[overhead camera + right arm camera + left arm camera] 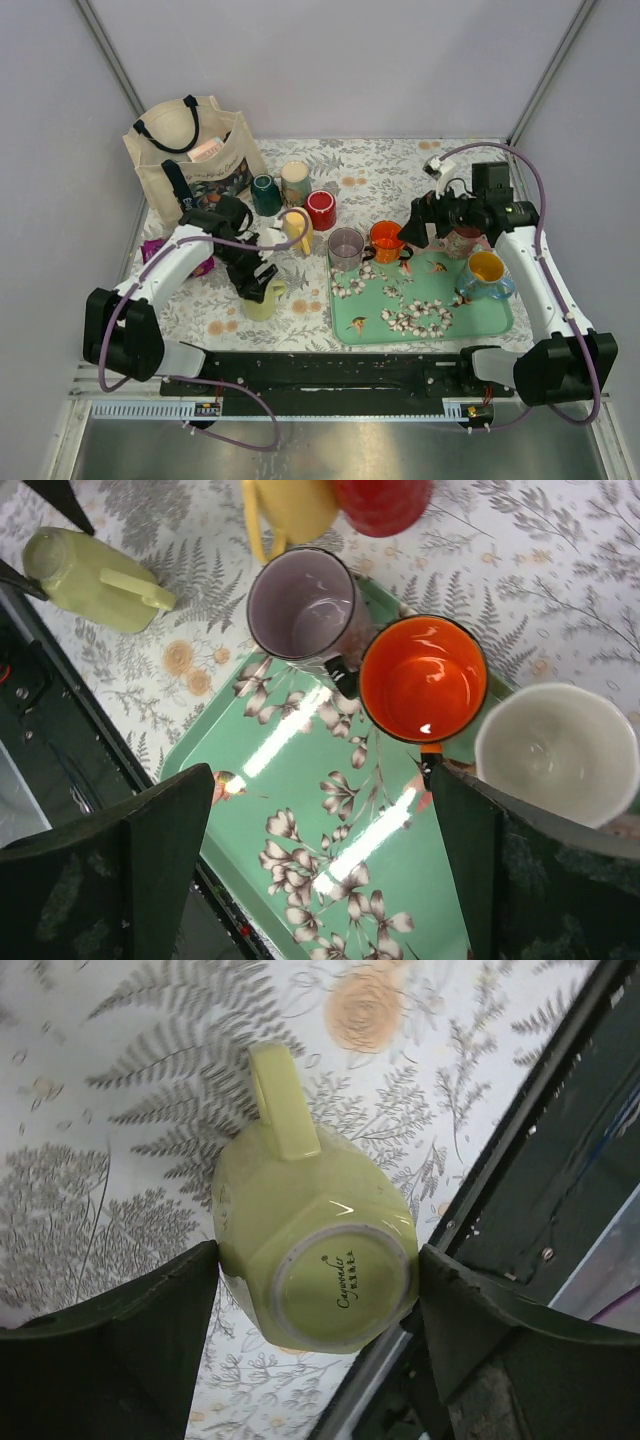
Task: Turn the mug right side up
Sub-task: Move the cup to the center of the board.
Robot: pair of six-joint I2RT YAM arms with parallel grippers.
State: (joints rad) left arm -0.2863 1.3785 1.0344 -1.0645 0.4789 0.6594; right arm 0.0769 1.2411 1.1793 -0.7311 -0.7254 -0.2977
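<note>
left of the tray (455,312), your left end effector (318,1258) is clamped across the lime mug (300,1205), its base facing up at it, rim down.

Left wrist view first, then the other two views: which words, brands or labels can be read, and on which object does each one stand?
"Caywonder", in script, spelling uncertain: on the base of the pale green mug.
Small line under that script: too small to read.
Lettering in the print on the tote bag: too blurred to read.
No other text can be made out in any view.
</note>
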